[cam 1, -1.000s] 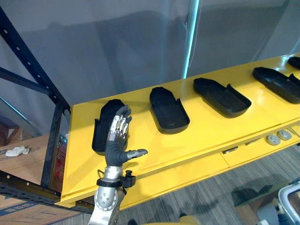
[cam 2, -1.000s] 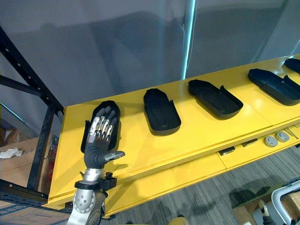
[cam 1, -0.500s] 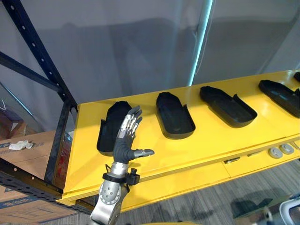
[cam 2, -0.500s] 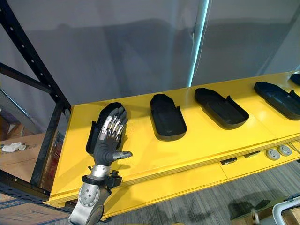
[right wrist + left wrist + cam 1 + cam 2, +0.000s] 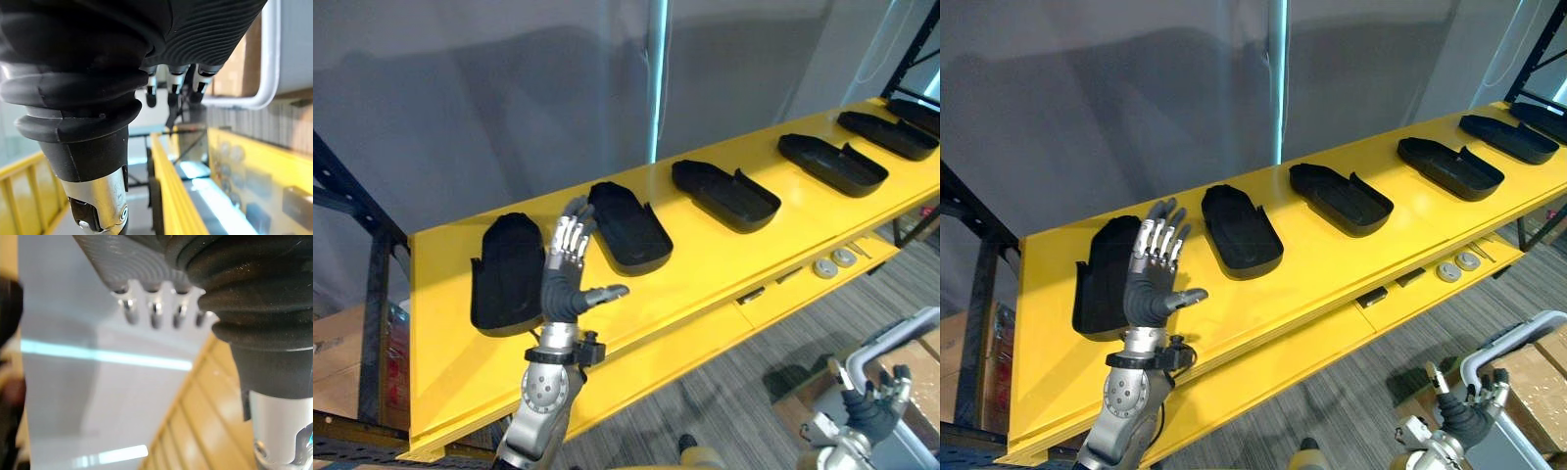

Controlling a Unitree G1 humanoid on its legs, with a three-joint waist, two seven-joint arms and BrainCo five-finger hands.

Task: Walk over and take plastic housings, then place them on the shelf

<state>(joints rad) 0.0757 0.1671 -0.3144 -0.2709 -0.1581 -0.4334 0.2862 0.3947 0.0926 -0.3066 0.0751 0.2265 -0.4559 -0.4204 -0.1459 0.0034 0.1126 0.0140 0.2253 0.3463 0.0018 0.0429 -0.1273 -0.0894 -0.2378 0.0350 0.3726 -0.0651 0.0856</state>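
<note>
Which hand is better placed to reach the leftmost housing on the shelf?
Left. The left hand is up, fingers straight, beside the leftmost housing on the yellow shelf; the right hand hangs low, below the shelf.

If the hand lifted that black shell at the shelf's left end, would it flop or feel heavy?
The leftmost plastic housing probably stays stiff: its moulded walls hold their shape. Likely light, being a hollow, thin shell. Lying flat on the yellow shelf, it should slide rather than roll.
</note>
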